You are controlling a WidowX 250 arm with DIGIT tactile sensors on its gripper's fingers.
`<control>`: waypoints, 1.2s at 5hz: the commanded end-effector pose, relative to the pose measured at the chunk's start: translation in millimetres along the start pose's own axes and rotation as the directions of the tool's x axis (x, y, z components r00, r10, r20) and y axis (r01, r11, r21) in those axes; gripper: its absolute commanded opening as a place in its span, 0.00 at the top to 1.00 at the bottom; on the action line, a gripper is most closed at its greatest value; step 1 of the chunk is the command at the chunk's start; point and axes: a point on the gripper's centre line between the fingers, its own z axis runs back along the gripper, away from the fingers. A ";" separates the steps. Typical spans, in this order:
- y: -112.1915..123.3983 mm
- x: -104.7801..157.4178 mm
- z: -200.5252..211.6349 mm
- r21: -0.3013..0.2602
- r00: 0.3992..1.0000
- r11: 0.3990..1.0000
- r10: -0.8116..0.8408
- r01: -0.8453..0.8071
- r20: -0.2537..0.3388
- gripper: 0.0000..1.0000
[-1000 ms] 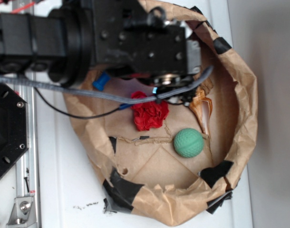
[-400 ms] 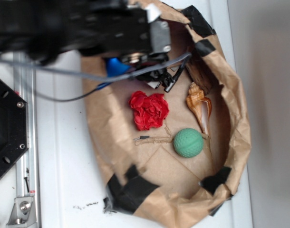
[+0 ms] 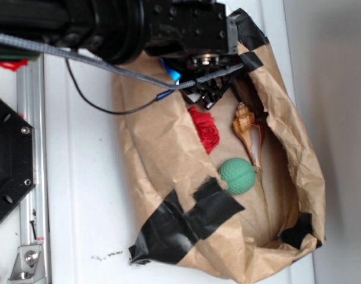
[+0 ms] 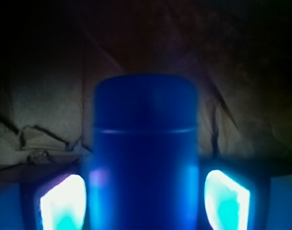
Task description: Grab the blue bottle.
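Observation:
In the wrist view the blue bottle (image 4: 145, 158) fills the middle, its flat rounded end pointing away from the camera. My gripper (image 4: 145, 203) is shut on it, with a glowing fingertip (image 4: 63, 203) close on each flank. From the exterior view only a small bright-blue piece of the bottle (image 3: 171, 71) shows under the black arm (image 3: 168, 23), at the top of the brown paper bag (image 3: 151, 148). The arm's body hides the fingers there.
Inside the bag lie a crumpled red thing (image 3: 205, 129), a brown shell (image 3: 247, 127) and a green ball (image 3: 237, 176). Black tape (image 3: 192, 213) patches the bag's folded front wall. A grey cable (image 3: 109, 65) crosses the bag's top. A black plate (image 3: 9, 160) and a metal rail (image 3: 29, 118) stand at left.
The arm has moved right and the blue bottle went with it. The bag's left wall has folded inward, narrowing the bag and covering part of the red thing.

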 end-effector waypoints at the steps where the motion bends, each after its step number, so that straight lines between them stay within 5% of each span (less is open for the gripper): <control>1: 16.5 11.6 -7.4 -0.033 0.997 0.997 -0.063 0.064 0.040 1.00; 3: 3.9 4.6 17.6 -0.078 0.996 0.994 -0.070 0.074 0.054 1.00; 5: -30.9 -7.9 68.4 -0.256 0.990 0.957 -0.123 0.136 0.068 1.00; 6: -37.2 -15.4 96.8 -0.289 0.981 0.940 -0.156 0.182 0.113 1.00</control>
